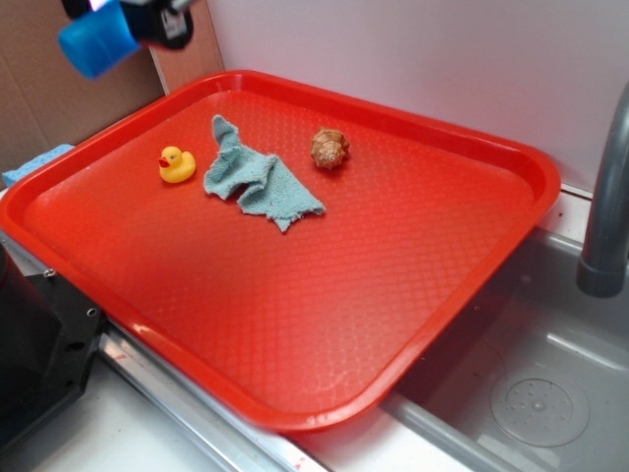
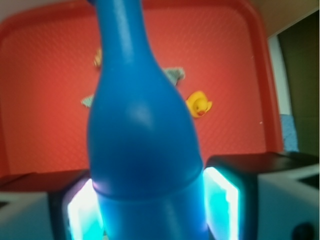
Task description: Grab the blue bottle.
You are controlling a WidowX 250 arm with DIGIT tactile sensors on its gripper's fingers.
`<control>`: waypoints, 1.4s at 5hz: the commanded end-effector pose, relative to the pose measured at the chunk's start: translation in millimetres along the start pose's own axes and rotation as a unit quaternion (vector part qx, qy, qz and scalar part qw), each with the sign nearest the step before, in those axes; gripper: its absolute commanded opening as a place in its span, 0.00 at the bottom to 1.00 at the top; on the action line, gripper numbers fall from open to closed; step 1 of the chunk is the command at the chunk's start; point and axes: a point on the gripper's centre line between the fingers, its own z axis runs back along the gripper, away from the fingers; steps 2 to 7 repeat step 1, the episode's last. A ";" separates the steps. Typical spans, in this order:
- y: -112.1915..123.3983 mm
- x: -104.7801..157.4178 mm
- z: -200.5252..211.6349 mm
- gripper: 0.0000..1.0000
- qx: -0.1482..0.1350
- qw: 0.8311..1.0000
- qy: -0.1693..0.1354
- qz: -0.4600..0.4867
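Both pads of the black gripper (image 2: pixel 150 210) press against the sides of the smooth bright blue plastic bottle (image 2: pixel 142 145), so the pincer is closed on its cylindrical body, with the bottle's long axis running straight out between the pads, neck away from the wrist. Held this way, it hangs clear above the far left corner of the red plastic tray (image 1: pixel 472 295), well apart from the small yellow rubber duck (image 1: pixel 177 164) and the pale teal terry cloth (image 1: pixel 254 179) lying near that corner. Only the wrist view shows the neck; the exterior view shows just the bottle's base in the gripper's fingers at the frame's top, plus a brown knobbly shell-like lump (image 1: pixel 330 147) past the cloth.
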 end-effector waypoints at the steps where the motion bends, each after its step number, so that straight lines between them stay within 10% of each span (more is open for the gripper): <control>1: 13.9 10.7 21.5 0.00 0.030 0.998 -0.051 -0.008; 7: 13.9 10.7 21.5 0.00 0.030 0.998 -0.051 -0.008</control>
